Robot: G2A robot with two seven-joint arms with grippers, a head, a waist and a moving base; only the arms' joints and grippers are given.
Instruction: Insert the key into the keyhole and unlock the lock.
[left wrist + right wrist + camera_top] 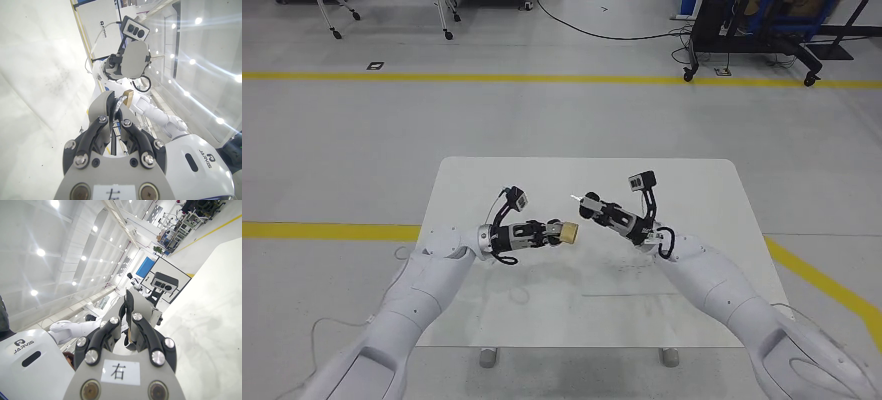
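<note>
Held a little above the white table [697,190], a brass padlock [568,232] has its silver shackle [118,103] pinched in my left gripper [546,233], which is shut. The lock's brass body [128,98] sticks out past the fingertips. My right gripper [588,206] hovers just beyond and to the right of the lock and is shut on a thin key whose tip [573,196] points left. In the right wrist view the key's blade [126,290] shows edge-on above the closed pads. Key and lock are a short way apart, not touching.
Both arms meet over the middle of the table, whose surface has dark scuff marks [56,83]. Yellow floor lines [542,77] run past the table, and wheeled stands [752,40] sit far behind it.
</note>
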